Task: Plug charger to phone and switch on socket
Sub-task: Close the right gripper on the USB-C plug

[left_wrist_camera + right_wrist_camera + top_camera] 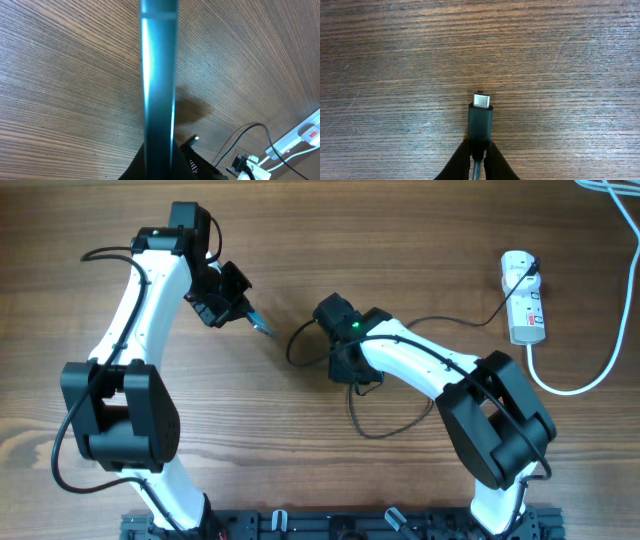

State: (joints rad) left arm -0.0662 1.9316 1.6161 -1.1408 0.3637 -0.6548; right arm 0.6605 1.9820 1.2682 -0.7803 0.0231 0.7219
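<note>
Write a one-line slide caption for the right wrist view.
Right gripper pinching the charger just behind its silver plug tip, wooden table beyond.

A robotics test bench, as in a lab, is indicated. A wood-grain surface [300, 240] is seen from above, and two white-and-black arms, the left arm [140, 310] and the right arm [420, 365], are mounted on a black rail [330, 525] at its near edge. A white socket [524, 298] with red marks is laid flat near the far right corner, with a thick white cord [570, 392] looped beside it. The room beyond the surface cannot be made out.
</note>
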